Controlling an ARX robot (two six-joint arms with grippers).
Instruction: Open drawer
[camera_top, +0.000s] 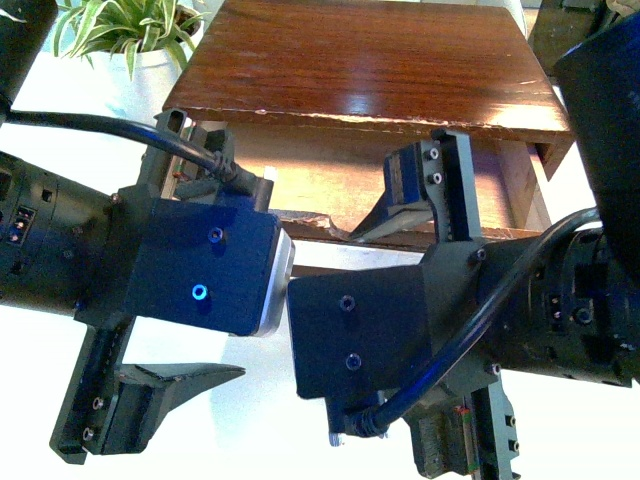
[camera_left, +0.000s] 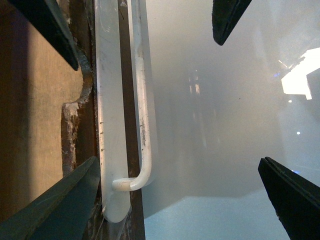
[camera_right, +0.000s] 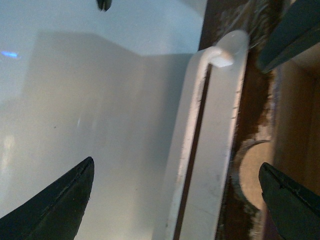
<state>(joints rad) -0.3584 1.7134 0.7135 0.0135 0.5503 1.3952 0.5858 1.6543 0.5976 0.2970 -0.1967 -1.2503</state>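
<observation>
The drawer (camera_top: 330, 180) stands partly out under a dark wooden top, its pale inside showing; my arms hide its front. In the left wrist view my left gripper (camera_left: 185, 190) is open astride the drawer front. One finger (camera_left: 55, 200) is on the drawer's inner side and the other (camera_left: 290, 195) is outside, with the white bar handle (camera_left: 142, 100) between them. My right gripper (camera_right: 185, 190) is open the same way around the handle (camera_right: 200, 150), beside the half-round notch (camera_right: 250, 172). Neither gripper's fingers touch the handle.
The dark wooden top (camera_top: 370, 60) overhangs the drawer. A potted plant (camera_top: 130, 35) stands at the back left. A white table surface (camera_top: 250, 440) lies below the arms, which sit close together in front of the drawer.
</observation>
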